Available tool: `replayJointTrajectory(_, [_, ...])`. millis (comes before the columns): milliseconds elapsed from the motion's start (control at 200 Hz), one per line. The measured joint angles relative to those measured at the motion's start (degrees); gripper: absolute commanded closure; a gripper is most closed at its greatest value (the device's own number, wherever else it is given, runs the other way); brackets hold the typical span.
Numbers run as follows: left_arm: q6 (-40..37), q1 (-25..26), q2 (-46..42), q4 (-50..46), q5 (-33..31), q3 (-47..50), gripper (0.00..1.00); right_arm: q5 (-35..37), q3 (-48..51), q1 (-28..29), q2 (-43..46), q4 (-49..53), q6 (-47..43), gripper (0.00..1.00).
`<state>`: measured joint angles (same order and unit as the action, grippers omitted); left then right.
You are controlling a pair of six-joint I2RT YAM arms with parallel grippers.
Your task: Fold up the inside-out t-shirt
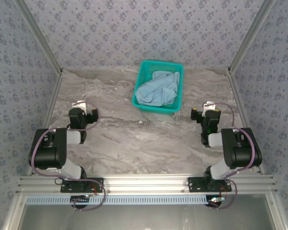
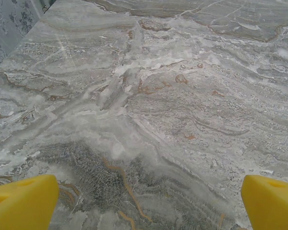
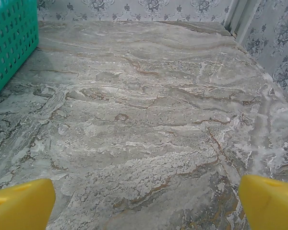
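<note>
Light-blue t-shirt (image 1: pixel 156 89), teal basket (image 1: pixel 153 107)

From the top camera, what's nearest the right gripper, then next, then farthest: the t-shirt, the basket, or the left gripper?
From the right gripper:
1. teal mesh basket, just to its left and farther back.
2. light-blue t-shirt, bunched inside that basket.
3. left gripper, far over on the left side.

Built as a left arm (image 1: pixel 55 151) and right arm (image 1: pixel 236 149): bulky black rounded joint housings, white link sections, black base plates (image 1: pixel 81 184). Looped with thin mauve cables (image 1: pixel 34 163). Topped at each wrist with a small white bracket (image 1: pixel 80 104). Tipped at the left gripper (image 2: pixel 144 208) and right gripper (image 3: pixel 146 206) with blunt yellow fingers (image 2: pixel 21 203).
</note>
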<state>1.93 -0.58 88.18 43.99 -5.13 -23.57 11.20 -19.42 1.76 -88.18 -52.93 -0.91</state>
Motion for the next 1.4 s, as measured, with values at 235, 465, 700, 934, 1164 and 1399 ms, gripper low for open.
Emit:
replayJointTrajectory(235, [0.0,-0.02,0.0,0.0,0.07,0.0,0.02,-0.28,0.0,-0.13,0.0,0.26,0.02,0.0])
replayJointTrajectory(465, [0.0,-0.02,0.0,0.0,0.85,0.0,0.02,-1.62,0.0,-0.92,0.0,1.07,0.04,0.0])
replayJointTrajectory(700, [0.02,-0.07,0.0,0.0,1.25,0.0,0.02,-2.43,-0.02,-1.68,0.0,1.49,0.17,0.0])
replayJointTrajectory(934, [0.68,-0.13,-1.53,-3.43,-0.22,-0.57,0.02,-0.42,0.44,-1.68,1.38,1.68,0.96,0.0])
replayJointTrajectory(1164, [11.85,-1.31,-15.74,-26.97,-2.62,-13.81,0.07,6.43,-0.83,-0.85,26.86,17.05,8.15,0.07])
replayJointTrajectory(1399, [17.07,11.5,-16.61,-32.68,4.07,-18.75,0.06,5.18,-36.72,21.2,11.02,43.01,6.23,0.0])
